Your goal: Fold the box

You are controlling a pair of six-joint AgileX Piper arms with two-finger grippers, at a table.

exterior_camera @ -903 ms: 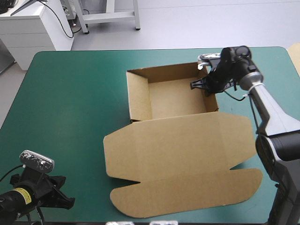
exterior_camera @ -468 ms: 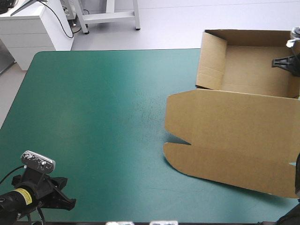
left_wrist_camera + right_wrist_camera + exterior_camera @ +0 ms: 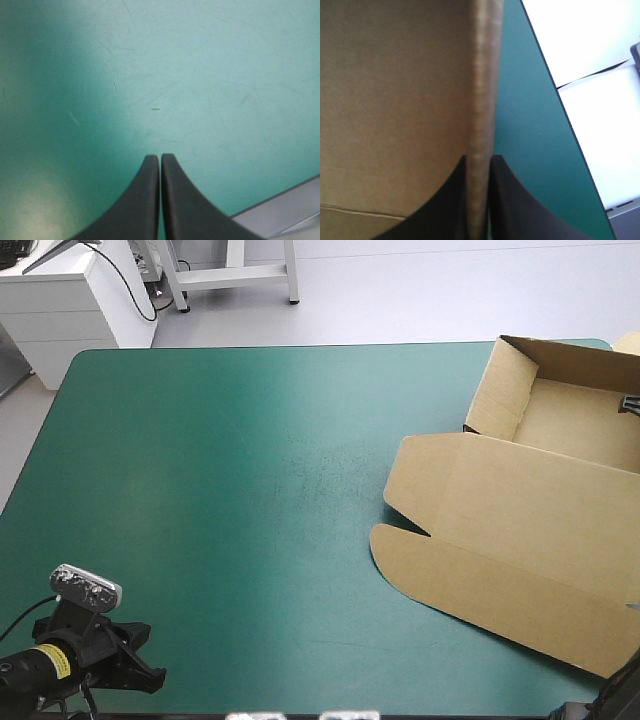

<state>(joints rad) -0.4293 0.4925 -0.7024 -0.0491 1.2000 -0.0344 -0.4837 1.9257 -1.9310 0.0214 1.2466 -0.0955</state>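
The brown box (image 3: pixel 520 510) is an open tray with raised walls and its lid lying flat toward the table's front. It sits at the table's right side, partly past the picture's right border. My right gripper (image 3: pixel 480 162) is opening around the box's right wall (image 3: pixel 482 100), which stands as a thick edge between the black fingers. In the high view only a sliver of that gripper (image 3: pixel 631 403) shows at the tray's right wall. My left gripper (image 3: pixel 160 159) is shut on nothing, low over bare teal-green cover at the front left corner (image 3: pixel 120 665).
The table's right edge (image 3: pixel 555 100) runs close beside the box's right wall, with white floor beyond it. A large stretch of teal-green cover (image 3: pixel 230 490) lies bare to the left of the box. A white cabinet (image 3: pixel 70 290) stands beyond the far left corner.
The right gripper has dragged the box from the table's middle to the right side, turning it slightly. The left arm has stayed at the front left corner.
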